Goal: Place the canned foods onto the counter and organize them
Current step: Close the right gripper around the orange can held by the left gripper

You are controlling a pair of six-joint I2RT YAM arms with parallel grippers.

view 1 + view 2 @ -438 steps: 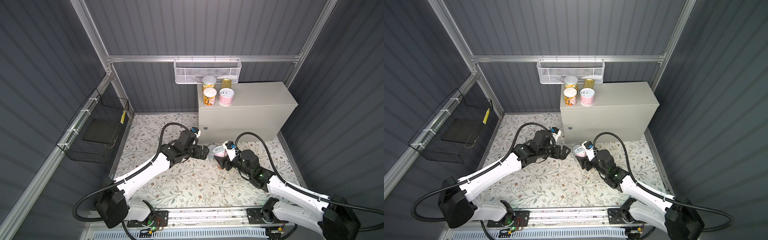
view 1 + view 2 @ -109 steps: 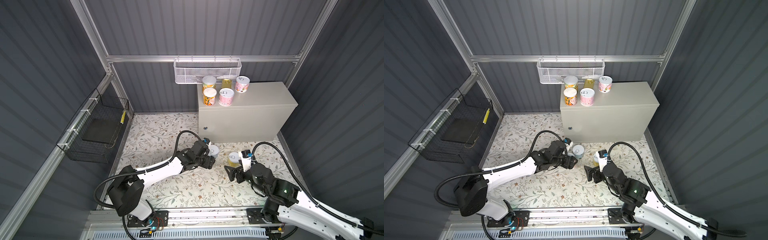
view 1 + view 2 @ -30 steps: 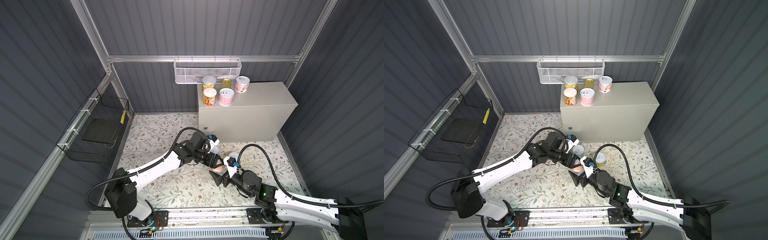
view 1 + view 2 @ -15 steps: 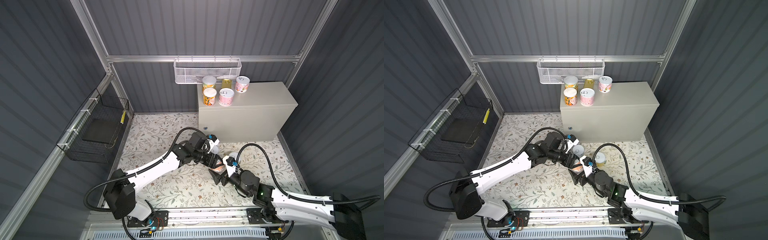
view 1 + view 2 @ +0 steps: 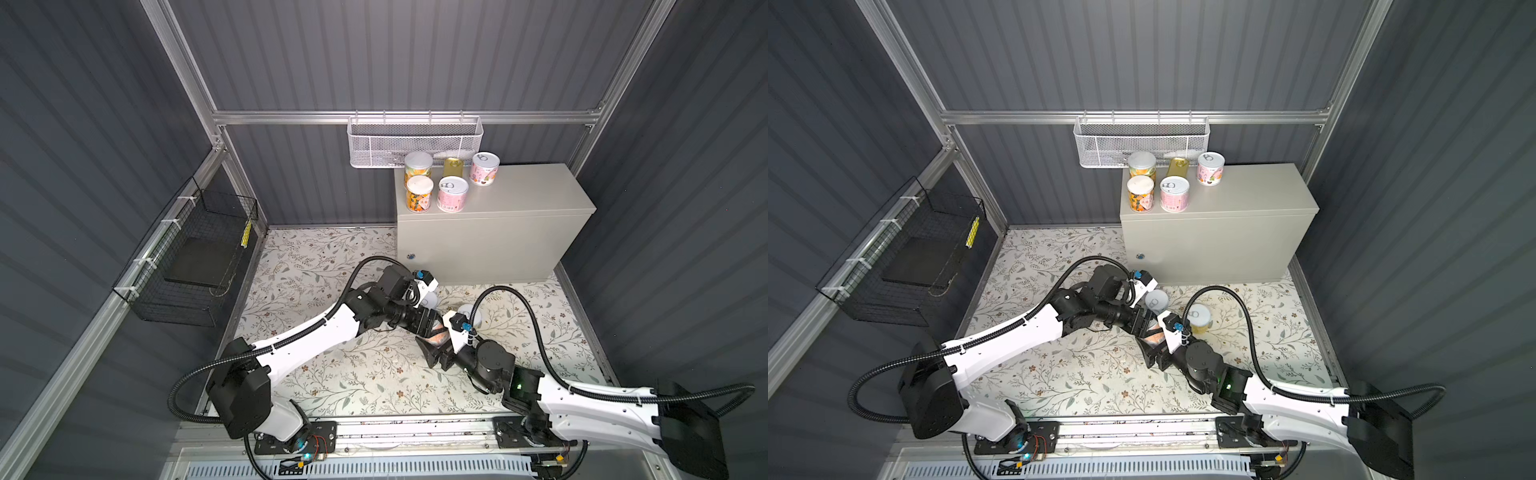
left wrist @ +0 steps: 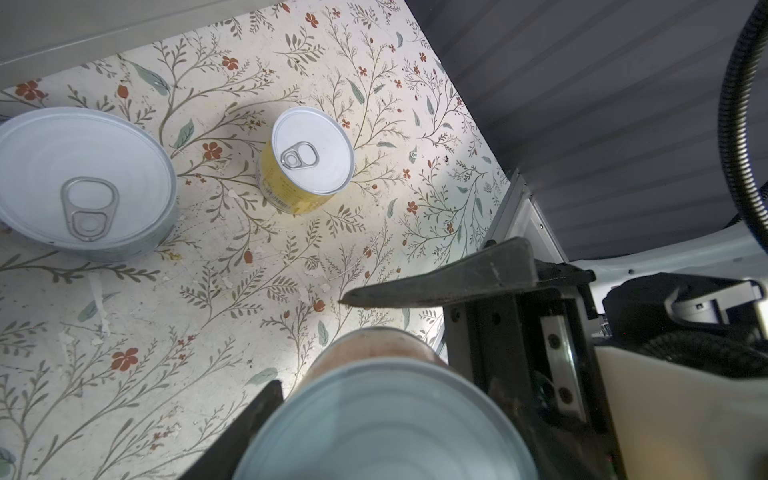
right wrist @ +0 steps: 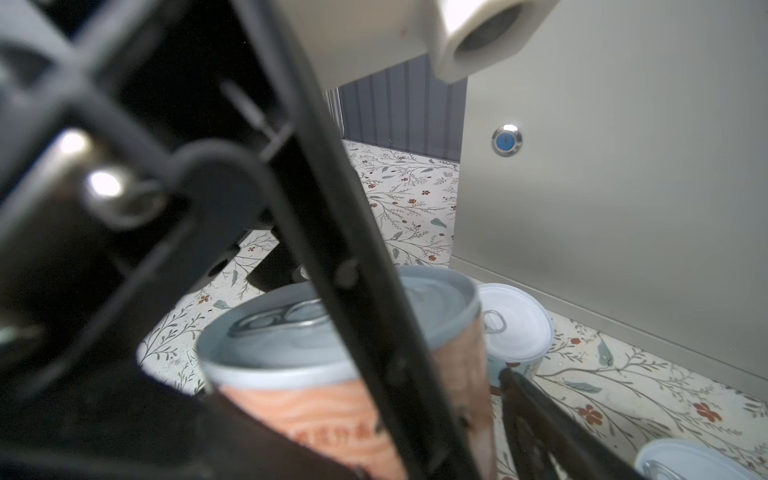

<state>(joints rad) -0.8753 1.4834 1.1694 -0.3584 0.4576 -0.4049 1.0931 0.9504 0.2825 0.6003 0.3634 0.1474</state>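
Judging by build, the salmon-labelled can (image 7: 332, 399) should be stiff and fairly weighty, with a smooth printed wall likely to be slick against hard pads and apt to twist out if pinched near a rim. Best taken across the middle of the wall, jaws square to the label and clear of the ring-pull end. Looks short and round: wavy salmon-orange print with darker red-orange lettering, a silvery ring-pull lid, a plain silvery base. Hangs tilted above the floral floor (image 5: 311, 270), out in front of the counter (image 5: 519, 195), toward the end that carries its blue lock (image 5: 411, 256). Clenched in the left gripper (image 5: 430, 324), with a black part of it crossing the lid in the right wrist view. Straddled by the right gripper (image 5: 437, 348), jaws spread wide on either side of the wall; cannot tell whether they touch it. Probably a hand-over, so calls for a firm squeeze from the right before any let-go by the left. Standing upright on the floor nearer the counter's front, just apart from each other: a yellow can (image 6: 305, 160) and a blue-grey can (image 6: 83, 178). Already on the counter, bunched at the lock end: along its front edge an orange can (image 5: 419, 193) and a pink can (image 5: 452, 193); along its back edge a second orange can (image 5: 417, 164), a flat gold tin (image 5: 454, 166) and a second pink can (image 5: 484, 168).
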